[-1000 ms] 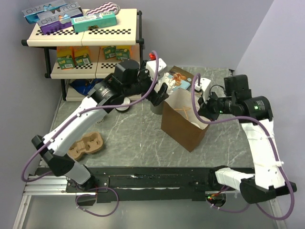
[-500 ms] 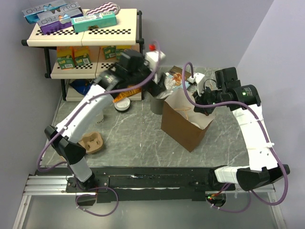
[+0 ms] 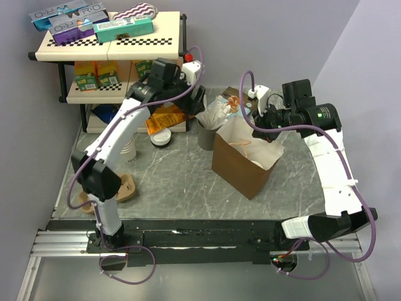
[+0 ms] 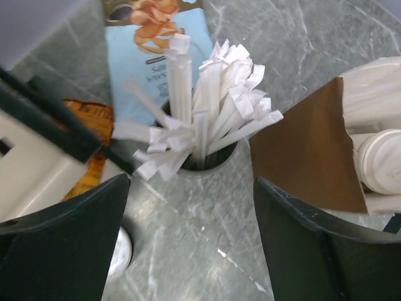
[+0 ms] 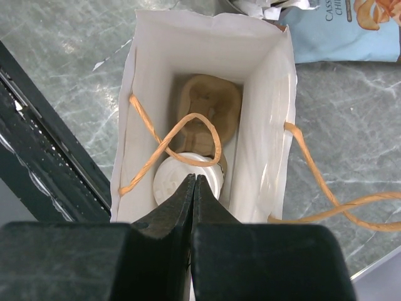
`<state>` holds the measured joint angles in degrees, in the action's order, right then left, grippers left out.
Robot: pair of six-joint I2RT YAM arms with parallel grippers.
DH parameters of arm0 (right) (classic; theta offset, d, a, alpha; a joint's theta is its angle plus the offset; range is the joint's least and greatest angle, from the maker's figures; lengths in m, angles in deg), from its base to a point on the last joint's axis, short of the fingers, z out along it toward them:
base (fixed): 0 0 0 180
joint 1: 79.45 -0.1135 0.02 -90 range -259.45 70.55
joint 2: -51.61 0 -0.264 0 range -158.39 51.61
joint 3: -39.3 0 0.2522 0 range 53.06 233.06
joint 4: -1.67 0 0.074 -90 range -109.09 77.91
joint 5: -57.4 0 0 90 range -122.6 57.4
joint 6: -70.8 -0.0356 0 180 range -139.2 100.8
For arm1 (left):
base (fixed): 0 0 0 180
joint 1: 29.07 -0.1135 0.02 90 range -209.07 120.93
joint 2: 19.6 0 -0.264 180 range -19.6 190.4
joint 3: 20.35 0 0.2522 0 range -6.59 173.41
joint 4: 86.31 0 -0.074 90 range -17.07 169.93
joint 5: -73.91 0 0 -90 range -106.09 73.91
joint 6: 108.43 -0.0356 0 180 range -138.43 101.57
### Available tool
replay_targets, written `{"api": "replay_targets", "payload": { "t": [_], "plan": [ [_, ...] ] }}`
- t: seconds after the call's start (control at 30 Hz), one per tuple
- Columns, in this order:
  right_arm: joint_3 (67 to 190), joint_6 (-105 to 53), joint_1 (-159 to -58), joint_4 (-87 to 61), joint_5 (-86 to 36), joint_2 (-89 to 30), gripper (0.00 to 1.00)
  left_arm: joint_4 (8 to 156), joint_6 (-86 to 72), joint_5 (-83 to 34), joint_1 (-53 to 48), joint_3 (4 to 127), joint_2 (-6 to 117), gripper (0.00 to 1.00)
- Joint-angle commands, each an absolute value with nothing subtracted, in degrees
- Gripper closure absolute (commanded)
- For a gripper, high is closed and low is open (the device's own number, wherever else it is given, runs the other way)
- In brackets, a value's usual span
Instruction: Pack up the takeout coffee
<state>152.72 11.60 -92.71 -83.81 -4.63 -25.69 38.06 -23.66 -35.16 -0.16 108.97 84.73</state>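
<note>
The takeout coffee (image 5: 170,180), a small cup with a white sip lid, stands inside the brown paper bag (image 3: 241,166) in a cardboard carrier (image 5: 212,100). Its lid also shows over the bag's edge (image 4: 380,164) in the left wrist view. My right gripper (image 5: 195,179) hangs shut just above the lid, with nothing between its fingers, and sits over the bag's mouth (image 3: 262,123). My left gripper (image 4: 191,235) is open over the table beside the straw holder (image 4: 202,135), holding nothing. From above the left gripper (image 3: 201,105) is left of the holder (image 3: 205,136).
A shelf (image 3: 106,47) with boxes stands at the back left. A cup stack (image 3: 129,150), a loose lid (image 3: 161,138) and a second cardboard carrier (image 3: 123,188) lie on the left. A blue snack bag (image 4: 150,44) lies behind the holder and an orange packet (image 3: 164,116) to its left.
My left arm has swung back and left, carrying its gripper down to the left of the straw holder. My right gripper has shifted slightly back over the bag and stayed shut.
</note>
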Motion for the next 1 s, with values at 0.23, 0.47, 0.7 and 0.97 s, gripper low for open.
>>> {"api": "replay_targets", "payload": {
  "t": [0.23,0.47,0.7,0.97],
  "plan": [
    [155.28,9.80,-93.07,-83.54,-6.58,-23.19,1.00,46.61,-26.86,-42.45,0.63,116.11,96.06,0.17],
    [154.05,9.89,-93.07,-83.72,-7.90,-21.79,1.00,47.41,-27.39,-43.42,1.78,114.53,97.64,0.24],
    [153.52,9.63,-93.07,-83.19,-7.98,-21.69,1.00,47.15,-29.41,-42.46,2.92,115.39,99.40,0.35],
    [153.08,9.71,-92.99,-82.84,-8.07,-21.43,1.00,46.18,-30.12,-40.87,3.80,116.37,100.02,0.74]
  ]
}}
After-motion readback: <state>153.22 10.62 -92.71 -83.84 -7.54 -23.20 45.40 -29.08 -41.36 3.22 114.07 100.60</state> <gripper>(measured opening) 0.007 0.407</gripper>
